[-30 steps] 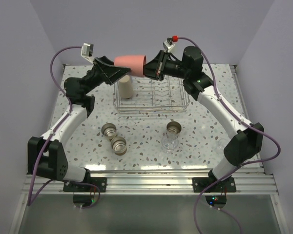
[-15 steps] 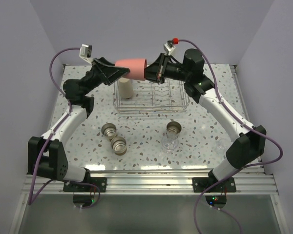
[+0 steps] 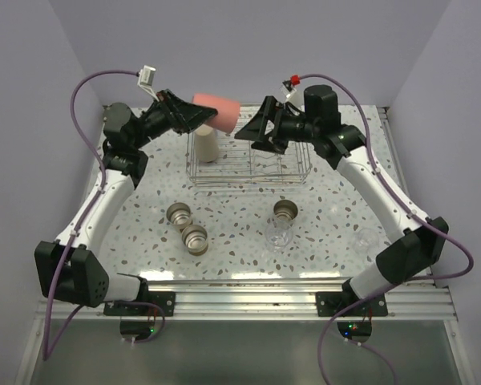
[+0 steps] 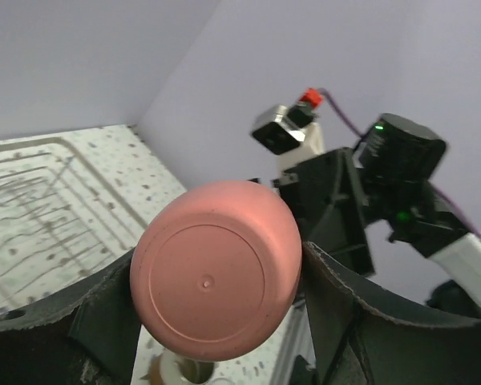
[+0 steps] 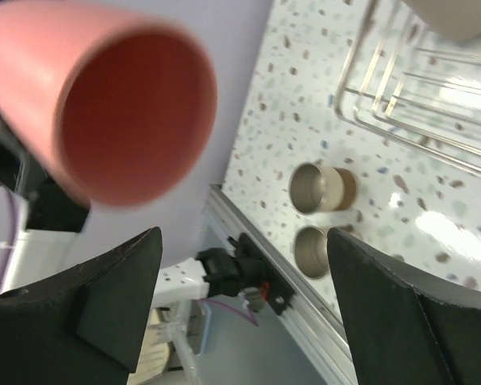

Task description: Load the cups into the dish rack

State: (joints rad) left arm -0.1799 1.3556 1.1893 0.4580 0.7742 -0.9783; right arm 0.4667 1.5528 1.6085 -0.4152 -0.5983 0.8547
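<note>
While the left gripper (image 3: 197,118) is clamping the red cup (image 3: 216,112) sideways above the far left corner of the dish rack (image 3: 248,178), the right gripper (image 3: 253,133) is hanging wide open and empty beside the cup's mouth. A tan cup (image 3: 208,146) is standing inside the rack, and three metal cups (image 3: 195,238) and a clear cup (image 3: 279,234) are sitting on the table (image 3: 232,241) in front.

Seen from the right wrist, the red cup (image 5: 104,104) is blurred and cut off by the picture's top and left edges. The dish rack (image 5: 417,88) runs out at the top right, and only a sliver of the tan cup (image 5: 457,14) shows. From the left wrist, the red cup's base hides its mouth, and the bottom edge clips a metal cup. From above, the clear cup (image 3: 279,233), on the near side of the rack, can be made out.
</note>
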